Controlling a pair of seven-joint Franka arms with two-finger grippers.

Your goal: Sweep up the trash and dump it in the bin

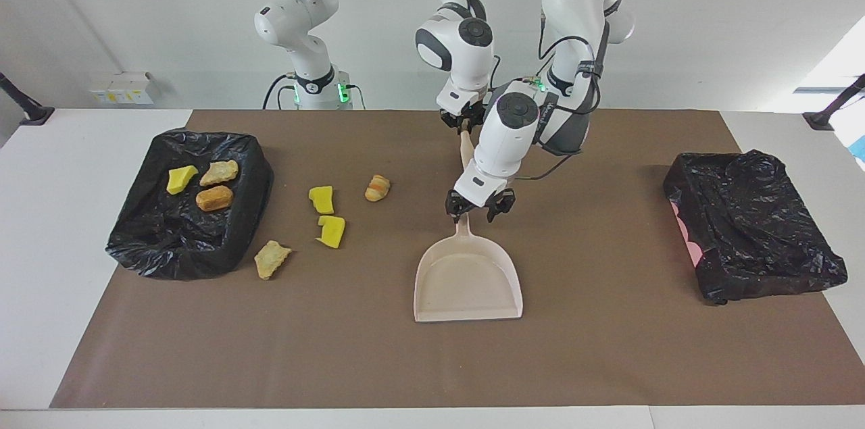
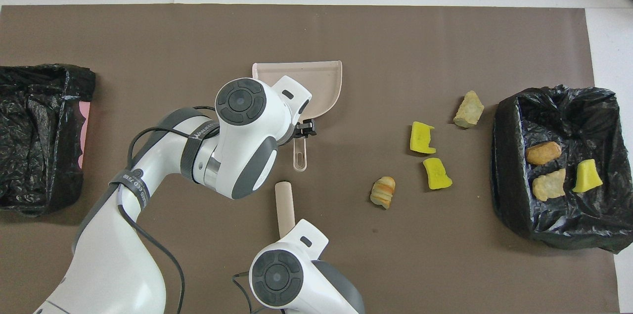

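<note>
Gripping the brush (image 1: 466, 148) by its handle, the right gripper (image 1: 462, 121) is pinched shut; the left gripper (image 1: 471, 207) straddles the dustpan (image 1: 467, 277) handle, fingers spread. Four trash bits (image 1: 327, 214) lie beside the bin (image 1: 236, 233), ready for sweeping; three sit inside.
</note>
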